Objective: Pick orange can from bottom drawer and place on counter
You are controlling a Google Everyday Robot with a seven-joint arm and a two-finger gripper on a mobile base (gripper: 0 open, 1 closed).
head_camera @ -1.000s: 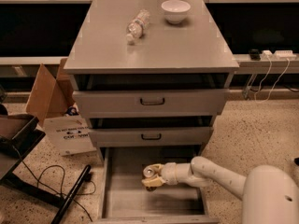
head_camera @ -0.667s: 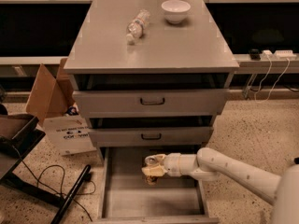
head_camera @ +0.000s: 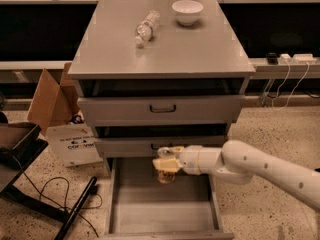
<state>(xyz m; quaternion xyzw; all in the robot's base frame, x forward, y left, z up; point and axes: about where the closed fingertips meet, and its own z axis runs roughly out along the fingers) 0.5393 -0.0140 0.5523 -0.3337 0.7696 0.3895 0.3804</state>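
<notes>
Above the back of the open bottom drawer (head_camera: 160, 209): gripper (head_camera: 166, 164) clamped on the orange can (head_camera: 165, 176), can upright, held between the fingers. Counter (head_camera: 165, 51) well above holds a water bottle (head_camera: 146, 26) and a white bowl (head_camera: 187, 11).

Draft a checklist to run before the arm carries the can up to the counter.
1. Grip: the gripper, in front of the middle drawer, is closed on the orange can: ok.
2. Can off the floor of the bottom drawer: ok, it hangs above it.
3. Clearance from the middle drawer's front on the way up: cannot tell.
4. Bare landing spot on the counter: ok, front half.
5. Water bottle and bowl away from that spot: ok, both at the back.
</notes>
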